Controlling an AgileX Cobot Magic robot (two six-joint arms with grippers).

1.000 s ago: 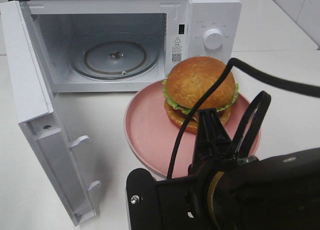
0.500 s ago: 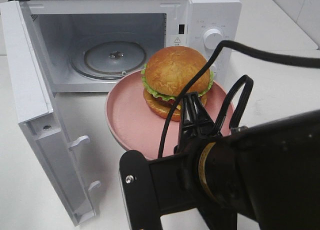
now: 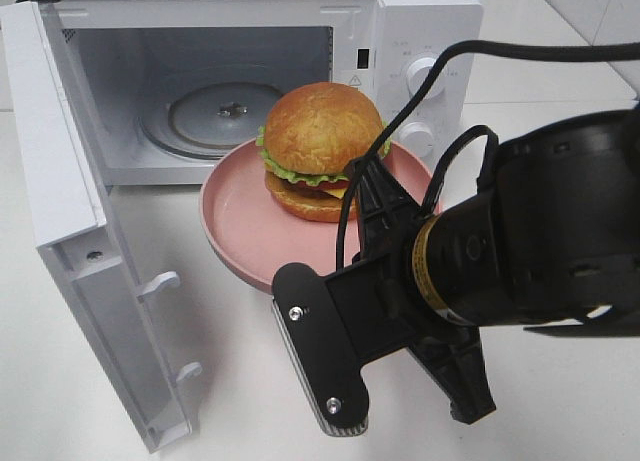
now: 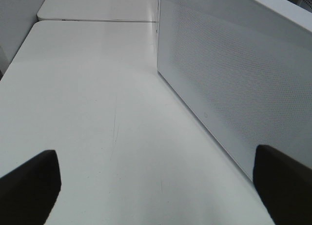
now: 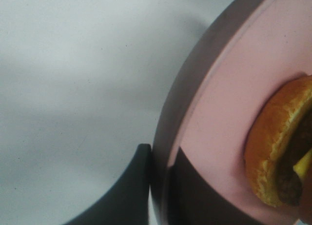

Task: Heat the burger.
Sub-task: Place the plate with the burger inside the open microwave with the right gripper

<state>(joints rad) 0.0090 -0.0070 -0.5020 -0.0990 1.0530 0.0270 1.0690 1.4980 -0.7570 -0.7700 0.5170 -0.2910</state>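
The burger (image 3: pixel 320 146), golden bun with green lettuce, sits on a pink plate (image 3: pixel 240 221) held just in front of the open microwave (image 3: pixel 400 41). My right gripper (image 3: pixel 372 193) is shut on the plate's near right rim. In the right wrist view the right gripper (image 5: pixel 158 161) pinches the plate (image 5: pixel 219 112) edge, with the burger (image 5: pixel 278 152) at the frame's side. My left gripper (image 4: pixel 156 183) shows only in its wrist view, open and holding nothing, beside a white perforated panel (image 4: pixel 234 78) of the microwave.
The microwave door (image 3: pixel 70 231) is swung wide open at the left. A glass turntable (image 3: pixel 230 116) lies inside the cavity. The control knob (image 3: pixel 420 76) is at the right of the microwave. Everything stands on a white tabletop (image 3: pixel 230 381).
My right gripper has carried the plate and burger leftward and back, up to the microwave's opening. The left gripper has stayed open.
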